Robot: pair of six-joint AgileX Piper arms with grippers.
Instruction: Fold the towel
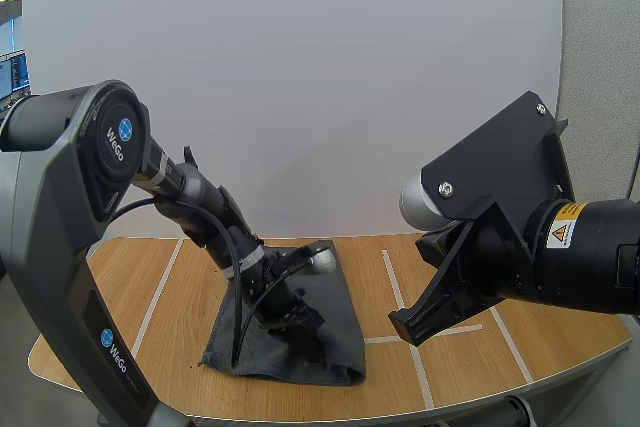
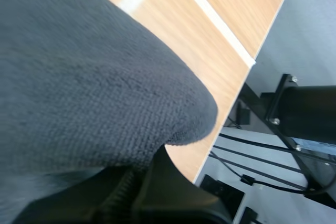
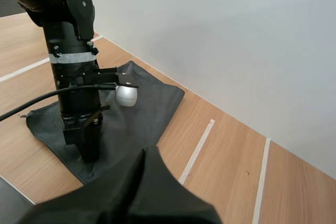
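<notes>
A dark grey towel (image 1: 335,332) lies on the wooden table (image 1: 480,362), its front edge doubled into a thick fold. My left gripper (image 1: 298,325) reaches down onto the towel's middle front and is shut on the cloth. In the left wrist view the towel (image 2: 94,77) bulges over one black finger (image 2: 157,192). The right wrist view has the left gripper (image 3: 89,153) standing upright on the towel (image 3: 152,98). My right gripper (image 1: 405,332) hangs above the table to the right of the towel, its fingers together as one dark wedge (image 3: 148,153), holding nothing.
White tape lines (image 1: 405,322) mark the tabletop right of the towel. The table's curved front edge (image 1: 400,409) runs just in front of the towel. Bare wood lies to the right (image 3: 231,150) and left (image 1: 130,287) of the towel.
</notes>
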